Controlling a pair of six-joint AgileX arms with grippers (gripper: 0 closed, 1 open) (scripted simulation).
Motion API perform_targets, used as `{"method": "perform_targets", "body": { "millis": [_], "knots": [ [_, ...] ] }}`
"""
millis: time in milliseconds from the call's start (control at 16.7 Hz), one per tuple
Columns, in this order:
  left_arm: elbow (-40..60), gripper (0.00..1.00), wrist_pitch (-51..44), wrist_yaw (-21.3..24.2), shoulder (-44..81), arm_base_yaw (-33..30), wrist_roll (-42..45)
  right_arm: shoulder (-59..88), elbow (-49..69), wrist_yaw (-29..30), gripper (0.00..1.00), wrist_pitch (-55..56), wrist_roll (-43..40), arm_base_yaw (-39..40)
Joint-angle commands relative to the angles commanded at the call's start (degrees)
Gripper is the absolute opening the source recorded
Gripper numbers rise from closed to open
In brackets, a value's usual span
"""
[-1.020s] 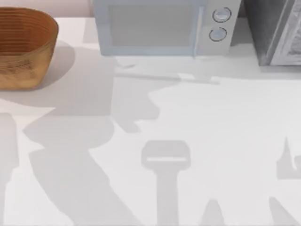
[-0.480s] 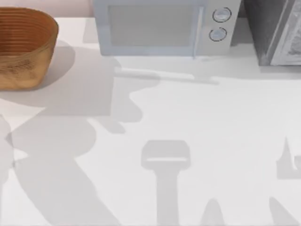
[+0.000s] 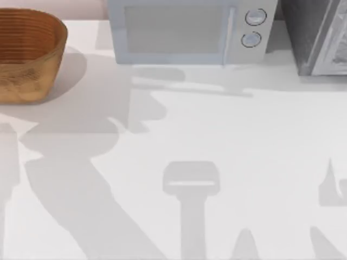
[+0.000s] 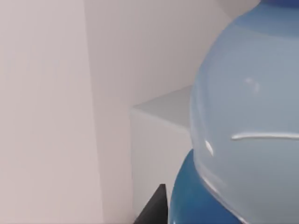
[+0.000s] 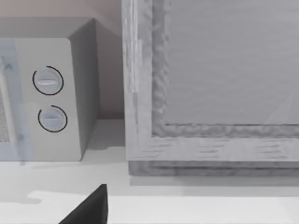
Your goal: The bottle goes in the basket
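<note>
Bottle looms beside left tool, grip probably unclear, label unreadable; basket far left.

I count one basket at the table's far left. One microwave stands at the back, and it carries two round knobs. One grey box sits to its right. Close before my left wrist I see one bottle.
</note>
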Motion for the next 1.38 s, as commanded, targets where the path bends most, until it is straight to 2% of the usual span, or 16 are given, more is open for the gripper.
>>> {"method": "perform_targets", "body": {
  "millis": [300, 1080, 1380],
  "knots": [
    [0.02, 0.00, 0.76, -0.72, 0.63, -0.71, -0.14, 0.00, 0.00, 0.00, 1.00, 0.00, 0.00, 0.00],
    [0.02, 0.98, 0.76, -0.72, 0.63, -0.71, -0.14, 0.00, 0.00, 0.00, 1.00, 0.00, 0.00, 0.00],
    [0.02, 1.00, 0.76, -0.72, 0.63, -0.71, -0.14, 0.00, 0.00, 0.00, 1.00, 0.00, 0.00, 0.00]
  ]
}}
